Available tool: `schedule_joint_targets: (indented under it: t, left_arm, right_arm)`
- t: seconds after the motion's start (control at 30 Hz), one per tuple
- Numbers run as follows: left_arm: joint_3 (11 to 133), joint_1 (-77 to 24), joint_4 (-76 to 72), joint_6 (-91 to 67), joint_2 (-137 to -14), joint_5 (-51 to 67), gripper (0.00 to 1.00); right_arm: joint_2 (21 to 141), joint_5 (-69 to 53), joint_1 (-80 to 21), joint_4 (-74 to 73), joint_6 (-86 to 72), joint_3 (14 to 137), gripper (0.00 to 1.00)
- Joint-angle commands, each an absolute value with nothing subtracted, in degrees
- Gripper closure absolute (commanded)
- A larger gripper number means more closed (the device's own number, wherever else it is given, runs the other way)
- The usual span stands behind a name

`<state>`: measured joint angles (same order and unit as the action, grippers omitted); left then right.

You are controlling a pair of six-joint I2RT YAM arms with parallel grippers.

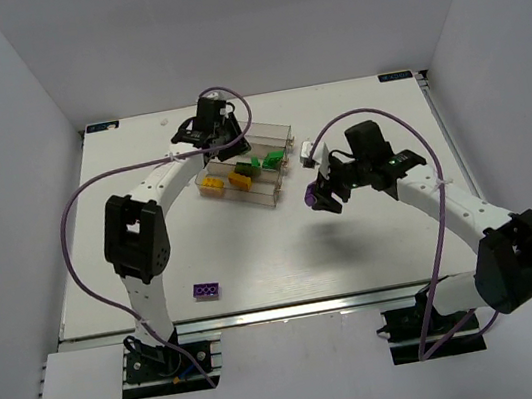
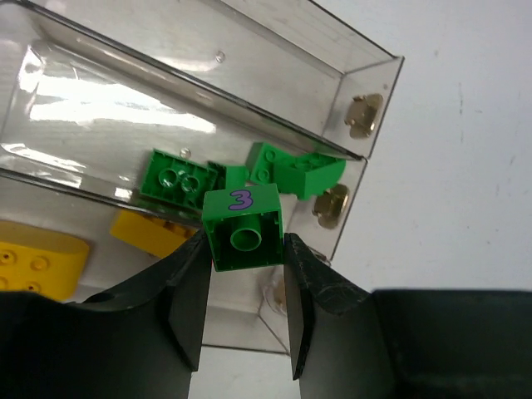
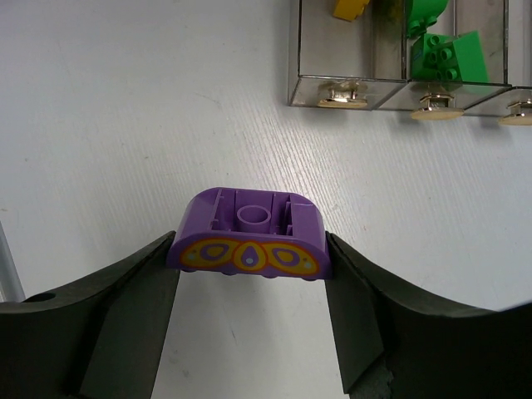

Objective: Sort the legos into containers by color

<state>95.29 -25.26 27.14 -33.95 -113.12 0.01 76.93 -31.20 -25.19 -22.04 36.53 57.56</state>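
Nearest my bases, a purple brick [image 1: 206, 290] lies loose on the table [image 1: 285, 257]. My right pincer [image 3: 249, 249] is clamped on a purple arched brick [image 3: 249, 224] — just short of the clear bins [image 3: 332, 58]. My left pincer [image 2: 245, 258] grips a green brick marked 3 [image 2: 241, 208] over them — green bricks [image 2: 179, 179] lie in the middle bin, yellow ones [image 2: 33, 258] beside it.

Looks like a lab test cell: white table [image 1: 285, 257] boxed by blank panels [image 1: 218, 25] at 9, 12, 3 o'clock.
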Motion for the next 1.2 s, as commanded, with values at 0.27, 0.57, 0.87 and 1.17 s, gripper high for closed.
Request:
schedule_joint_targets:
  t: [0.27,0.57,0.87,1.17]
  left_arm:
    - [104.15,-23.12,31.90,-31.46,-118.65,-1.23,0.44]
    - [103.62,-21.45,31.64,-31.90,-116.99,1.74,0.35]
    - [83.17,-21.45,29.18,-33.04,-92.17,4.21,0.43]
    - [59.53,-22.06,33.03,-42.79,-64.88,6.51,0.32]
  right_arm:
    - [78.48,-28.84,-24.52,-16.09,30.16,61.96,1.00]
    - [91.74,-21.37,-24.78,-14.76,14.17,76.18,1.00]
    - [112.75,-8.98,-26.80,-16.17,-4.55,97.02,1.00]
    - [120.93,-2.90,-26.98,-13.54,-10.90,104.94,1.00]
